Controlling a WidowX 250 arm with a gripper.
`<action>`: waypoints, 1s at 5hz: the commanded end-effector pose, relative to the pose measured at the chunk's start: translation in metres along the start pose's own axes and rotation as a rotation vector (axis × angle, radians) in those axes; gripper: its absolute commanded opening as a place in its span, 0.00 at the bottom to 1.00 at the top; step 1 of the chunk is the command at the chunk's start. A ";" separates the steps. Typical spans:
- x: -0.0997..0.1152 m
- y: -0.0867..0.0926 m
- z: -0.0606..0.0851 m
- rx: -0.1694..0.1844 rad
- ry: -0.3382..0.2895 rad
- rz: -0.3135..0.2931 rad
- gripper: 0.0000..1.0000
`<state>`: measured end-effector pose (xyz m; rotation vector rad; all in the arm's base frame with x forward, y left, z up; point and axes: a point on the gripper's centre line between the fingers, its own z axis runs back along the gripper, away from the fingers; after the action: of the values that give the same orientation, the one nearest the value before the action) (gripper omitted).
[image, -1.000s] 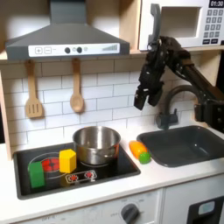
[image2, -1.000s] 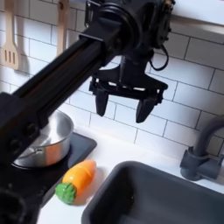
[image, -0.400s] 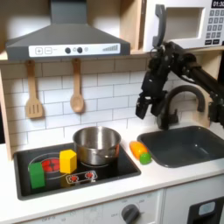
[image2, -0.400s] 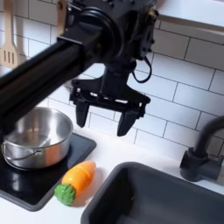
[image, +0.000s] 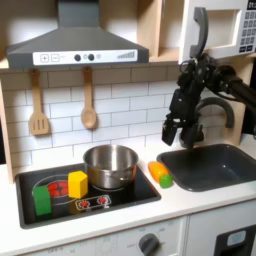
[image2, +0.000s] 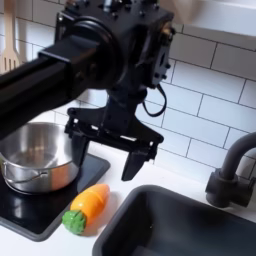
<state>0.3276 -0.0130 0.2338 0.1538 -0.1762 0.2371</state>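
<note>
My black gripper (image: 174, 135) hangs open in the air above the counter, fingers pointing down and nothing between them. An orange toy carrot with a green end (image: 159, 172) lies on the counter just below it, slightly toward the first exterior view's left. In the second exterior view the gripper (image2: 103, 160) spreads wide above the carrot (image2: 85, 206), which lies between the stove and the sink. A gap separates the fingertips (image2: 130, 167) from the carrot. A steel pot (image: 110, 163) stands on the black stove top (image: 130, 192).
A dark sink (image: 215, 165) with a black faucet (image: 218, 108) is at the first exterior view's right. Green (image: 42, 198) and yellow (image: 77, 183) blocks sit on the stove. A wooden spatula (image: 38, 105) and a spoon (image: 88, 100) hang on the tiled wall.
The gripper has come down and shifted toward the first exterior view's right, ending closer above the carrot. It stays open. The carrot and pot have not moved.
</note>
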 end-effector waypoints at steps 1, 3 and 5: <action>0.000 -0.001 0.001 -0.002 -0.003 -0.007 1.00; 0.000 -0.001 0.001 -0.001 -0.004 -0.009 1.00; -0.016 -0.005 0.007 -0.014 -0.004 -0.046 1.00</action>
<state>0.3141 -0.0221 0.2374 0.1525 -0.1810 0.1886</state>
